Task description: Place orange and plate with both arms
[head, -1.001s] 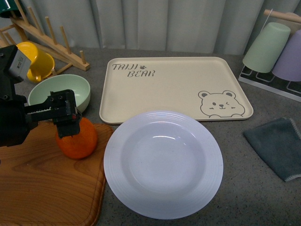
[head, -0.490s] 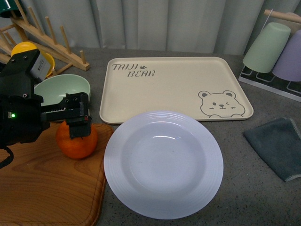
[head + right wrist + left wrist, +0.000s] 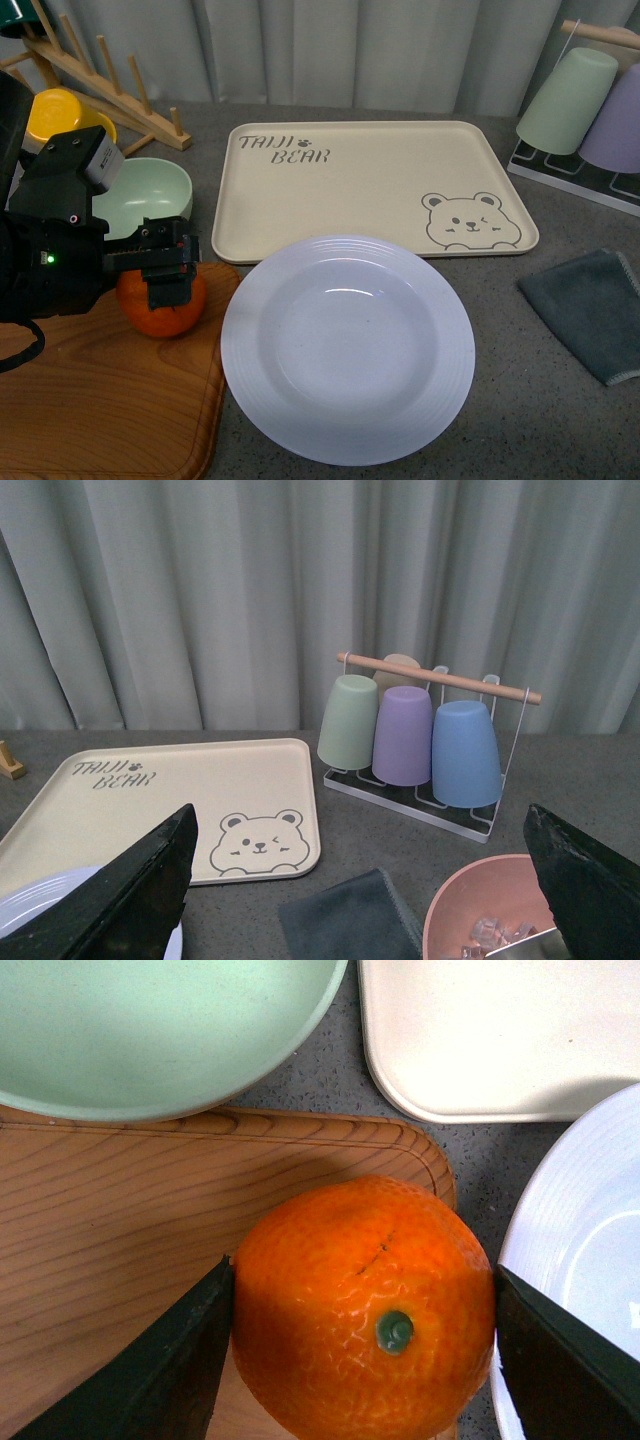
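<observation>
The orange (image 3: 145,312) rests on the far right corner of a wooden board (image 3: 90,400). My left gripper (image 3: 168,283) is shut on it from above. In the left wrist view the two black fingers (image 3: 190,1340) press both sides of the orange (image 3: 340,1260), whose green stem dot faces the camera. The white plate (image 3: 348,350) lies flat just right of the orange, in front of the beige bear tray (image 3: 370,180). An edge of the plate (image 3: 580,1240) shows beside the held fruit. My right gripper (image 3: 360,880) hangs open with nothing in it, high over the table's right side, outside the front view.
A pale green bowl (image 3: 150,195) sits directly behind the board, with a yellow mug (image 3: 60,115) and a wooden rack (image 3: 100,70) beyond. A cup rack (image 3: 590,110) stands at the back right. A grey cloth (image 3: 590,305) and a pink bowl (image 3: 480,900) lie right of the plate.
My left arm has pushed further in from the left and its gripper has sunk lower around the orange. The orange stays in about the same spot on the board.
</observation>
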Robot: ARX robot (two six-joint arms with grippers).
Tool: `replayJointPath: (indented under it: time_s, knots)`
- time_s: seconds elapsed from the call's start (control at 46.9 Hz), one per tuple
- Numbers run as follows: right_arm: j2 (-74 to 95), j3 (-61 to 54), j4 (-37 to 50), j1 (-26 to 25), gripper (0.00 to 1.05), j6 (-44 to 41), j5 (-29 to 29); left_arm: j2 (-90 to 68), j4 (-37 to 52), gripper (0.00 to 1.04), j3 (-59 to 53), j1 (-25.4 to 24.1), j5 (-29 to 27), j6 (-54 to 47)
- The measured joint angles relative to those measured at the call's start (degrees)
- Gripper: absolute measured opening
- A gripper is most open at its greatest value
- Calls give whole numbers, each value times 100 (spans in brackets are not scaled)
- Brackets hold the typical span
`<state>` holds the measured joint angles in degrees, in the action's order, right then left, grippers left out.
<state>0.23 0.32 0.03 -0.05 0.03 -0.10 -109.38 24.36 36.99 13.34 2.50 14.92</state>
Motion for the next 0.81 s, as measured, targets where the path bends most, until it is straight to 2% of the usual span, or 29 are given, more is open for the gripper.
replayJointPath:
  time_s: [0.128,0.49,0.703,0.81]
  knots:
    - [0,0,0,0,96,2,0,0,7,64,0,9,-9,0]
    - [0,0,0,0,96,2,0,719,-175,64,-44,243,-105,216]
    - [0,0,0,0,96,0,0,785,-160,64,68,916,-127,608]
    - [0,0,0,0,96,2,0,533,-37,63,197,1543,-181,935]
